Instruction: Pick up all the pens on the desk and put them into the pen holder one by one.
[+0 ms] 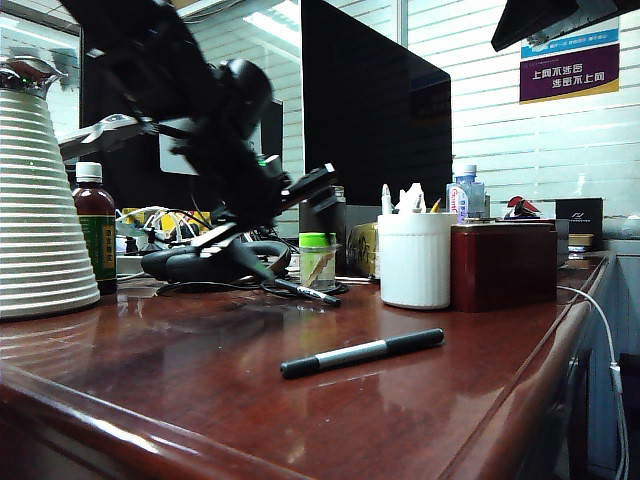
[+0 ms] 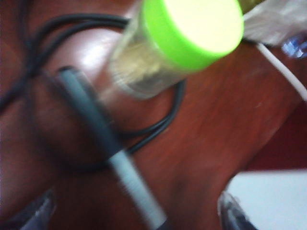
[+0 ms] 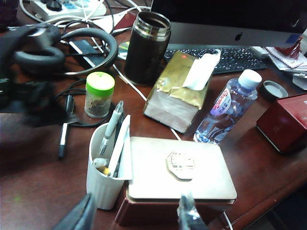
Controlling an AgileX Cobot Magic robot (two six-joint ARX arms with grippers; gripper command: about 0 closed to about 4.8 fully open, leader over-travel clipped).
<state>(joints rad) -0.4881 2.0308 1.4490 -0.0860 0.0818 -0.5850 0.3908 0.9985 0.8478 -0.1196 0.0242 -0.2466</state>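
Your white ribbed plastic pen holder (image 3: 104, 179) already holds pens. Two markers remain on the glossy reddish-brown counter (image 1: 200, 400): the short black one (image 2: 108, 148) under your left gripper (image 2: 136, 213), jaws wide and empty, and the longer grey-barrelled one (image 1: 362, 352). Your right gripper (image 3: 134, 213) hovers half-open, empty.

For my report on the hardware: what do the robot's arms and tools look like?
The left arm is black, bulky and rounded, with a small green spot near the wrist. The left tool has dark, glossy fingers. The right tool has dark grey, tapered fingers.
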